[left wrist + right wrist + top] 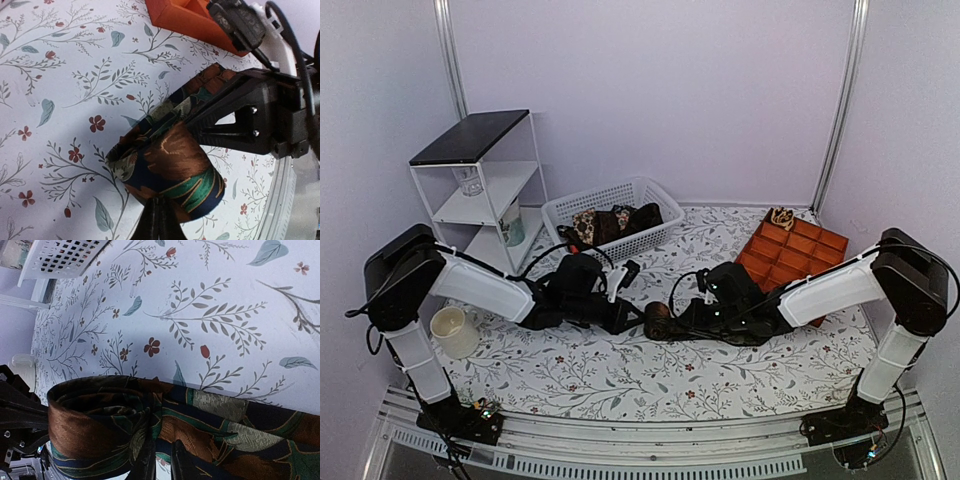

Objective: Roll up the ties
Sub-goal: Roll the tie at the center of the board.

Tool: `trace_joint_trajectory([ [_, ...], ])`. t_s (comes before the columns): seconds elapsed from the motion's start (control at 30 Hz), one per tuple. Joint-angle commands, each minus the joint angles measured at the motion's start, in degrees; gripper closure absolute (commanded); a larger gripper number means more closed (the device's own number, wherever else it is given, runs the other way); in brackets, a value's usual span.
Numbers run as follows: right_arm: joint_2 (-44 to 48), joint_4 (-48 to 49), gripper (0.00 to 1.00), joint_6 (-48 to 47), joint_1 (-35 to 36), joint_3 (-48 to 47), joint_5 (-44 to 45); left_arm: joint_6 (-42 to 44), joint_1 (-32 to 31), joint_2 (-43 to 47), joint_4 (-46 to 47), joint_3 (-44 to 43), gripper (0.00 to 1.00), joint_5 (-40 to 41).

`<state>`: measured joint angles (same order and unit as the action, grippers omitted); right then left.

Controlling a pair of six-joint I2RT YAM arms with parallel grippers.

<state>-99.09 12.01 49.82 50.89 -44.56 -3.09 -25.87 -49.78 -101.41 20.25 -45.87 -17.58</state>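
Observation:
A dark brown, green and rust tie (657, 322) lies partly rolled at the table's middle. In the left wrist view the roll (175, 165) stands on its edge, and my left gripper (159, 220) is shut against its near rim. In the right wrist view the roll (95, 425) is on the left and the flat tail (250, 435) runs right. My right gripper (164, 462) is slightly open at the fabric where roll and tail meet, its fingers nearly together. Both grippers meet at the roll in the top view, the left gripper (632, 312) and the right gripper (675, 318). More ties (612, 222) lie in the white basket (560, 212).
An orange compartment tray (795, 255) sits at the right rear with a tan rolled tie (781, 217) in its far corner; its corner also shows in the left wrist view (190, 20). A white shelf (480, 180) stands at the left rear. A cream cup (452, 330) stands near the left arm.

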Motion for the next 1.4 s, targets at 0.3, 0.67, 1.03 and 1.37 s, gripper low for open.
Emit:
trace_joint_trajectory([
  [0.3, 9.18, -0.09, 0.71, 1.02, -0.49, 4.54, 2.45, -0.93, -2.55, -3.93, -3.05, -6.59, 0.99, 0.62],
  [0.67, 10.56, 4.06, 0.47, 1.84, -0.49, 4.60, 0.53, -0.87, -3.13, -5.91, -4.34, -11.15, 0.99, 0.49],
  [1.03, 7.33, 2.06, 0.45, 1.21, -0.51, 1.67, 0.00, -1.73, -3.60, -7.67, -3.24, -12.78, 0.99, -0.64],
  [1.37, 6.45, 0.54, 0.63, -1.98, -1.53, 3.97, 1.29, -3.54, -3.57, -4.83, -1.51, -12.06, 0.96, 0.52],
])
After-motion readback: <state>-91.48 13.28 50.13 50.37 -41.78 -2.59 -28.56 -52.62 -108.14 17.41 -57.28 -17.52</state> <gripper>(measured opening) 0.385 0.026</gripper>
